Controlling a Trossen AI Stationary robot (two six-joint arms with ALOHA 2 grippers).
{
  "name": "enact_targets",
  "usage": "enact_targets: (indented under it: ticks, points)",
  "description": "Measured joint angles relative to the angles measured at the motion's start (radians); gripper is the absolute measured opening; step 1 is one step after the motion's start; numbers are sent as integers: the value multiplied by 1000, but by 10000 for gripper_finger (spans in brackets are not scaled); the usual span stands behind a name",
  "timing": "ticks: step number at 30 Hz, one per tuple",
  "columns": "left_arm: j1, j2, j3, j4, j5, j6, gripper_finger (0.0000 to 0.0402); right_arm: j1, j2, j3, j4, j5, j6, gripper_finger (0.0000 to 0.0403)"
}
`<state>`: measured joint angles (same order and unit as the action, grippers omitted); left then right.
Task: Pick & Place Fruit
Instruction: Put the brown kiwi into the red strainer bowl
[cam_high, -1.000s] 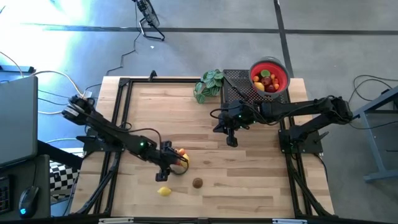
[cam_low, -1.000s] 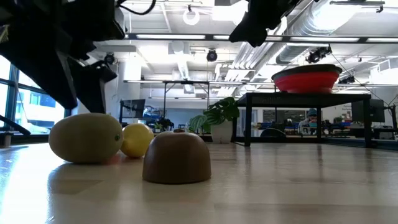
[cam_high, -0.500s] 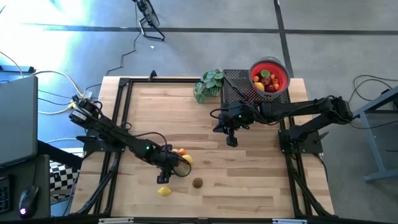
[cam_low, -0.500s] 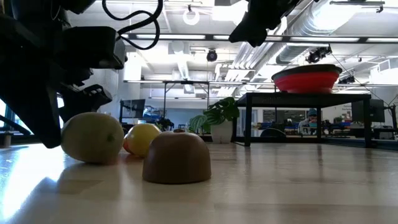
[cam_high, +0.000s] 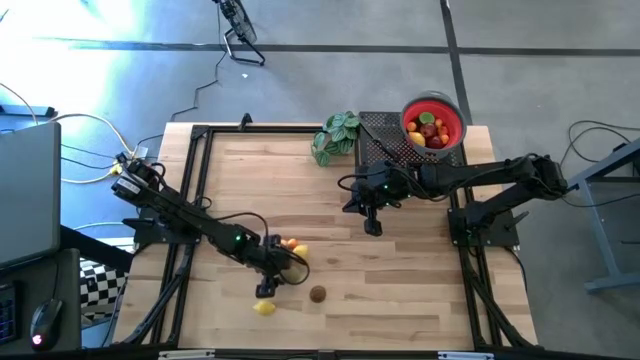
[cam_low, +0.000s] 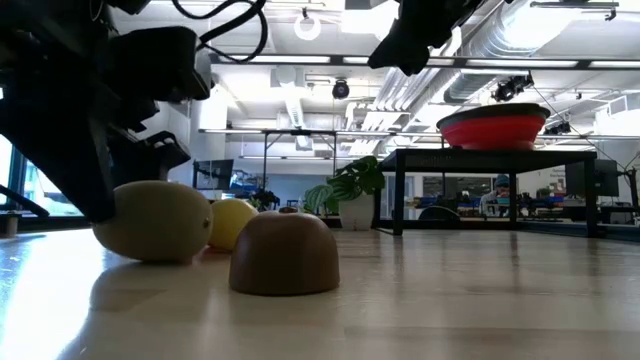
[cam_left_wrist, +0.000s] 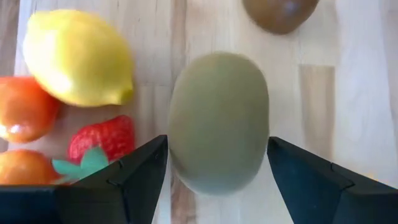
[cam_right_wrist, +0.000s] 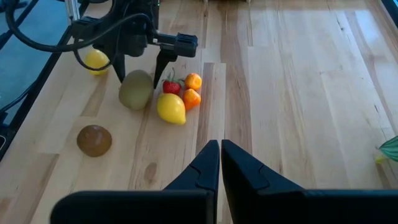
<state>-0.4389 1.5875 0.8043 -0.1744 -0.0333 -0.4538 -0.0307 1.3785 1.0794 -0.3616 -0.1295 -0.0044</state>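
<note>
— The left tool straddles the green fruit on the table, fingers spread, not yet gripping.

— So closing comes next — then a lift to the red bowl?

— Likely. The right tool hangs shut mid-table.

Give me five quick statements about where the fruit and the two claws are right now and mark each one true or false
1. The left claw is open around the greenish fruit. True.
2. The right claw holds a lemon. False: it is shut and empty, above bare table.
3. The red bowl has fruit in it. True.
4. The brown fruit sits in the bowl. False: it lies on the table.
5. The strawberry lies beside a lemon. True.
</note>
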Motion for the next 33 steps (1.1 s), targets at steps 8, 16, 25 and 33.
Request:
enact_targets:
  ticks: [8,16,25,33]
  points:
    - [0,0,0,12,-1,0,269,0,0,0,0,0,0,11]
    - [0,0,0,7,-2,0,269,0,0,0,0,-3,0,11]
    - [0,0,0,-8,-2,0,269,0,0,0,0,-3,0,11]
    - [0,0,0,-8,-3,1,269,0,0,0,0,0,0,11]
